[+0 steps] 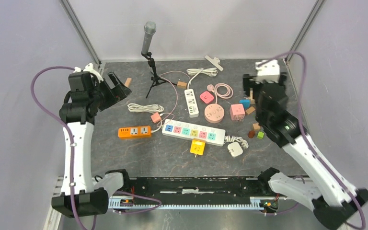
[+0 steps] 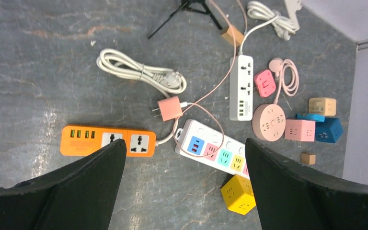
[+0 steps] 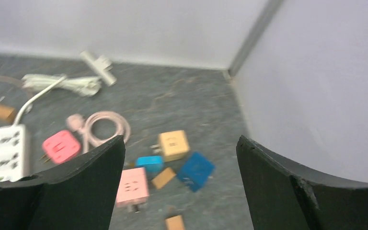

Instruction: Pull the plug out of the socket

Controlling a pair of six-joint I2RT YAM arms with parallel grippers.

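A: So, jaws?

B: Left gripper (image 2: 184, 143) is spread wide with nothing between the fingers. Right gripper (image 3: 180, 139) is also spread and empty.

A: Plug?

B: Pink plug (image 2: 169, 109) lies loose on the table (image 2: 38, 72), just beside the end of the white power strip (image 2: 196, 129) and near the orange strip (image 2: 91, 139). Can't tell whether anything is seated in a socket. Both grippers hang well apart from it.
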